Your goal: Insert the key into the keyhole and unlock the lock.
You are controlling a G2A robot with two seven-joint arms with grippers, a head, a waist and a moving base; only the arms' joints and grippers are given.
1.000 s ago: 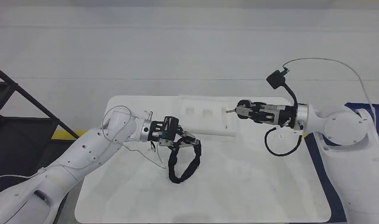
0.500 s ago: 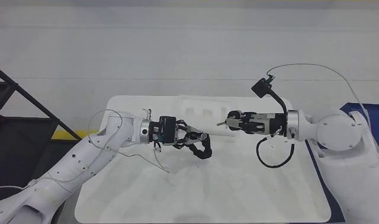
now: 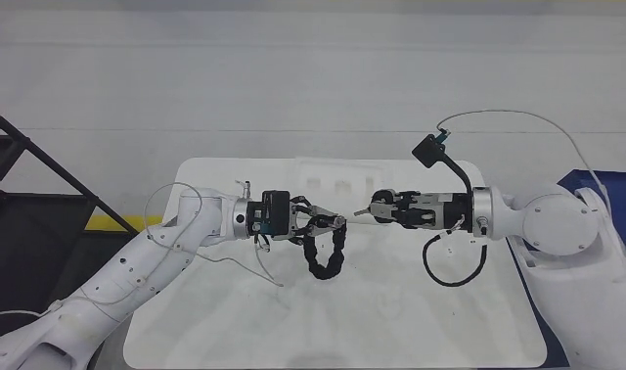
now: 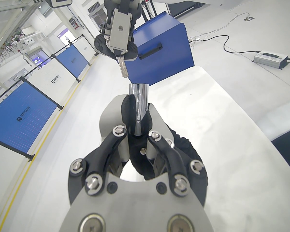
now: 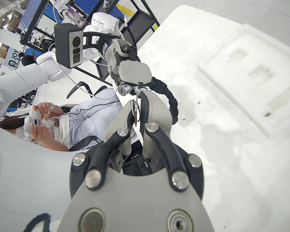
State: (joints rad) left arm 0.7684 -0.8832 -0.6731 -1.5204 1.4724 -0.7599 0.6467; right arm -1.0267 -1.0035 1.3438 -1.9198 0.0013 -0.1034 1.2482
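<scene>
In the top view, my left gripper [image 3: 326, 220] stood at the centre of the frame, above the white table [image 3: 391, 311], with its fingers clamped on the chrome cylinder [image 4: 138, 97] of the cable lock. The left wrist view showed the two finger pads pressed against opposite sides of that cylinder, and its open end projected past the fingertips. The lock's black sleeved cable [image 3: 323, 257] hung from the cylinder as a loop toward the lower part of the top view, just below my left gripper. My right gripper [image 3: 378, 211] stood just right of centre in the same view, pointing left at the left gripper, with its fingers closed on the head of the key [image 4: 122, 67]. The key blade extended beyond the fingertips toward the cylinder. In the left wrist view the blade tip sat close to the cylinder's end but clear of it, with a narrow gap between them and the blade slightly tilted off the cylinder's axis. The right wrist view showed the round keyhole face [image 5: 122, 90] directly ahead of the key, with the key outside it. A white foam tray [image 3: 337, 179] with rectangular recesses lay on the table just above both grippers in the top view.
</scene>
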